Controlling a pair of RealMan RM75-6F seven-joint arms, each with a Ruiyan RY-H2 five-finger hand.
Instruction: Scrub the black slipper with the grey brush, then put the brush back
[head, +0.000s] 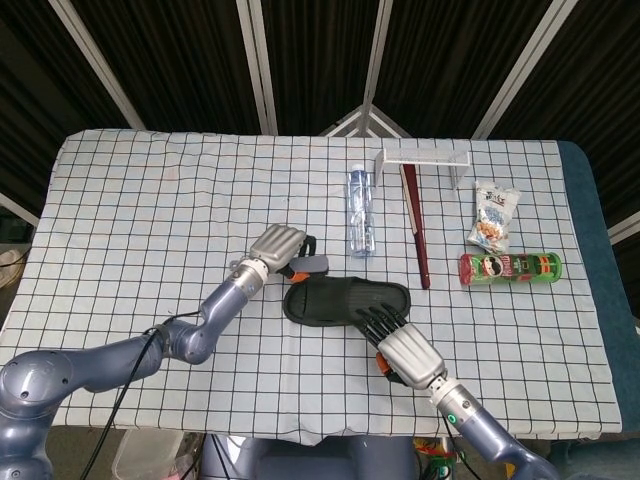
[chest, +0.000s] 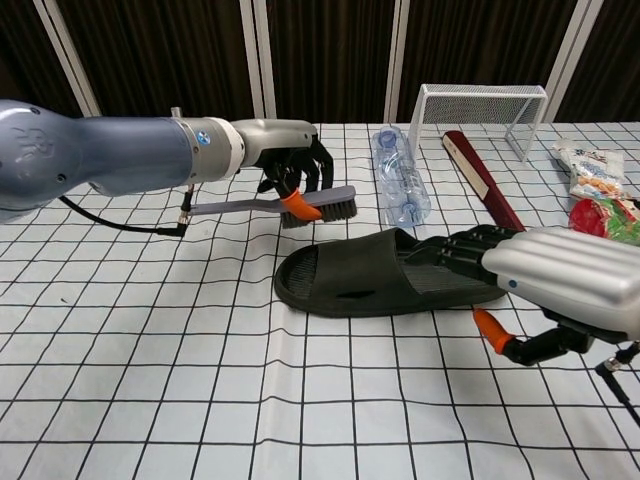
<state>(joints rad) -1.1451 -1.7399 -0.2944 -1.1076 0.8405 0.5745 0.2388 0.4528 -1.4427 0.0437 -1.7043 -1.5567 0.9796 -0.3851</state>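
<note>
The black slipper (head: 340, 297) (chest: 375, 275) lies flat near the middle of the checked table. My left hand (head: 277, 246) (chest: 290, 164) grips the grey brush (chest: 300, 204) (head: 312, 264) by its head, bristles down, just above the slipper's left end. My right hand (head: 404, 351) (chest: 560, 277) reaches in from the front right, fingers spread, with its fingertips (chest: 450, 249) hovering over the slipper's right part. It holds nothing.
A clear water bottle (head: 361, 211) lies behind the slipper. A dark red flat stick (head: 415, 223), a white wire rack (head: 424, 160), a snack bag (head: 493, 215) and a green chips can (head: 510, 267) occupy the right rear.
</note>
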